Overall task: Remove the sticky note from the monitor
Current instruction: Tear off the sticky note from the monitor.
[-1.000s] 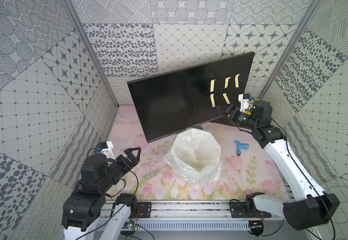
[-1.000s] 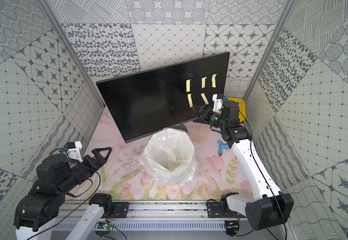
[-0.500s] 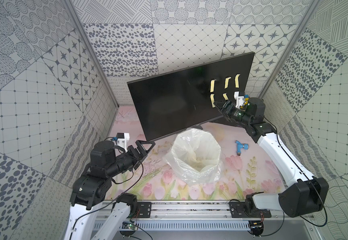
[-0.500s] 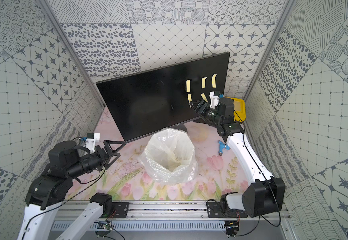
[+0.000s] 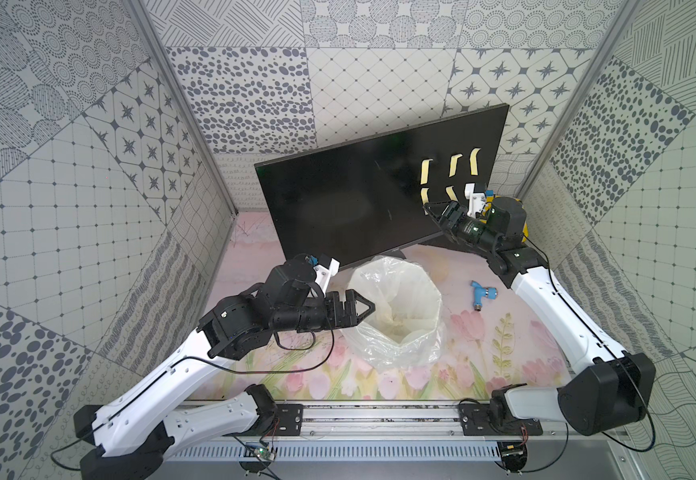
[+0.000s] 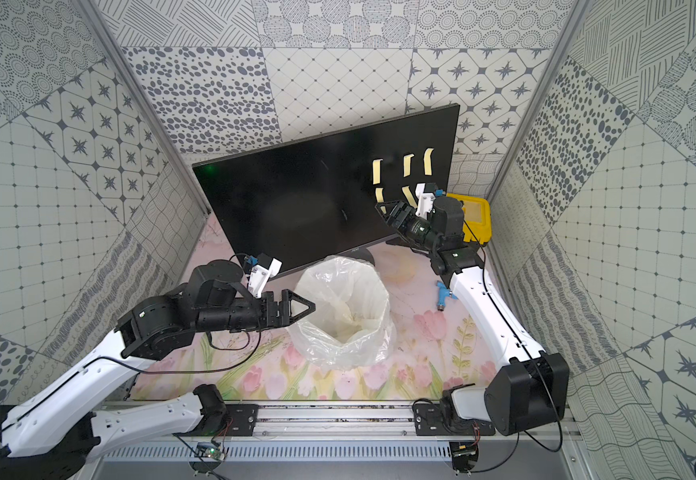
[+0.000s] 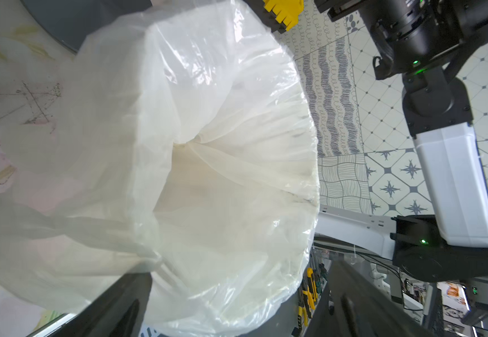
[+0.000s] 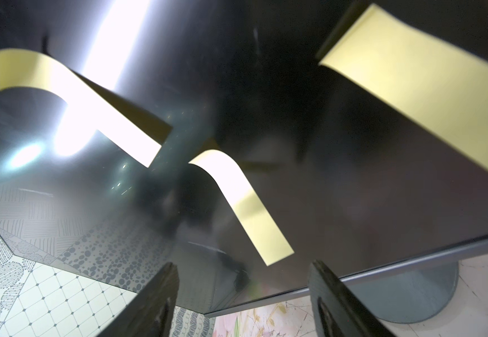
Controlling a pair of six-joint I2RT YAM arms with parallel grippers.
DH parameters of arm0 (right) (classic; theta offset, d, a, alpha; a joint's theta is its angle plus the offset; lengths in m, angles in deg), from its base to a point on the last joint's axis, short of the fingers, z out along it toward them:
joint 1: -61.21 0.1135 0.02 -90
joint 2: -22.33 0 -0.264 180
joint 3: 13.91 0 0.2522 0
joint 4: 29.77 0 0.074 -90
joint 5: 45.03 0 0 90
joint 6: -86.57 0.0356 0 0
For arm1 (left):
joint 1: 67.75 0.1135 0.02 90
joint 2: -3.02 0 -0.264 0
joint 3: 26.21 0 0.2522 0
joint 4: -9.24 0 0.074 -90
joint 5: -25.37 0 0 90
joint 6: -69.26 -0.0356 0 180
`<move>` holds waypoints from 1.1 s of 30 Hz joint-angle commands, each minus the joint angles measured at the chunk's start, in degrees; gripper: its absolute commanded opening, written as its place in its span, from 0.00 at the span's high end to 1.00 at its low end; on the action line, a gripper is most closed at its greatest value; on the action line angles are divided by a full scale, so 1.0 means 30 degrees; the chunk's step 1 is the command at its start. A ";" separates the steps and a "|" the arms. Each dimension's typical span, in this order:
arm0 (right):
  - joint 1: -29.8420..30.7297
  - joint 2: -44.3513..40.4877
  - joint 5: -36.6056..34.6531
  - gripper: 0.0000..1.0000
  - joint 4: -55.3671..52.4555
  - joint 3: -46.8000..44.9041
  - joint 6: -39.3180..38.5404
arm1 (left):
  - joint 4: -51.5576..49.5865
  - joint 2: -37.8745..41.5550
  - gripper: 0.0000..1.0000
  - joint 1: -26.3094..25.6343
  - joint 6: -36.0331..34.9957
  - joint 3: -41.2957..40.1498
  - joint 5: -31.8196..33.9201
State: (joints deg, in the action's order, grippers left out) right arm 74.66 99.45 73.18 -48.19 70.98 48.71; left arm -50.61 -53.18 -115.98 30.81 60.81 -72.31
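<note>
Monitor (image 5: 358, 208): glossy black.
Sticky notes (image 5: 424, 172): pale yellow.
Bag (image 5: 404, 353): translucent milky white.
Mat (image 5: 504, 345): pink tulips, green leaves.
Walls (image 5: 254, 95): grey-on-white dots, stars, grids.
Fitting (image 5: 480, 294), three o'clock of bag: blue.
Toolbox (image 6: 479, 226): yellow.

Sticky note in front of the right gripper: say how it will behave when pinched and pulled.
The sticky note curls off the monitor, so it is probably thin, floppy and light. Only one end seems stuck, so it should peel easily. The free end may bend away from the open right gripper.

R hand (image 8: 244, 264), fingers (image 8: 161, 291) apart, nr sticky note (image 8: 245, 204) on monitor (image 8: 353, 189).
</note>
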 commanded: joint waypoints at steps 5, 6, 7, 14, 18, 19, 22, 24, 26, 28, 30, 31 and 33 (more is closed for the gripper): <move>0.0116 0.0875 -0.0400 0.29 0.1598 -0.0127 0.0079 | 0.1324 -0.0740 0.01 -0.0622 -0.0907 -0.0606 0.2254; 0.0115 0.0987 -0.0455 0.29 0.1751 -0.0120 0.0128 | 0.1343 -0.0754 0.01 -0.0685 -0.0888 -0.0666 0.2241; 0.0115 0.1078 -0.0465 0.29 0.1895 -0.0101 0.0237 | 0.1378 -0.0759 0.01 -0.0697 -0.0853 -0.0699 0.2239; 0.0174 0.1823 -0.0644 0.33 0.2718 -0.0038 0.0527 | 0.1360 -0.0570 0.01 -0.0770 -0.0701 -0.0857 0.2335; 0.0174 0.1796 -0.0668 0.40 0.2987 -0.0121 0.0579 | 0.1249 -0.0526 0.01 -0.0825 -0.0631 -0.0936 0.2382; 0.0174 0.1739 -0.0642 0.43 0.3031 -0.0170 0.0557 | 0.1256 -0.0526 0.01 -0.0806 -0.0605 -0.0949 0.2385; 0.0174 0.1533 -0.0786 0.48 0.3042 -0.0279 0.0422 | 0.1255 -0.0523 0.01 -0.0819 -0.0625 -0.0987 0.2348; 0.0173 0.1423 -0.0795 0.50 0.3034 -0.0295 0.0375 | 0.1263 -0.0569 0.01 -0.0802 -0.0634 -0.1008 0.2334; 0.0178 0.1326 -0.0767 0.52 0.3041 -0.0335 0.0374 | 0.1270 -0.0626 0.01 -0.0823 -0.0652 -0.1010 0.2265; 0.0174 0.1177 -0.0760 0.52 0.3046 -0.0426 0.0374 | 0.1291 -0.0663 0.01 -0.0815 -0.0633 -0.1025 0.2212; 0.0174 0.0930 -0.0803 0.52 0.3049 -0.0524 0.0376 | 0.1314 -0.0673 0.01 -0.0801 -0.0632 -0.1010 0.2181; 0.0189 0.0781 -0.0856 0.52 0.3028 -0.0583 0.0382 | 0.1327 -0.0676 0.01 -0.0825 -0.0634 -0.1032 0.2154; 0.0170 0.0514 -0.0932 0.52 0.3009 -0.0668 0.0373 | 0.1310 -0.0679 0.01 -0.0836 -0.0631 -0.1039 0.2135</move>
State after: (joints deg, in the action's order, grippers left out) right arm 74.81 103.52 71.21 -41.99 69.63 50.20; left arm -48.66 -55.06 -118.23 30.00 57.86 -66.06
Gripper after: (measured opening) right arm 0.479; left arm 0.994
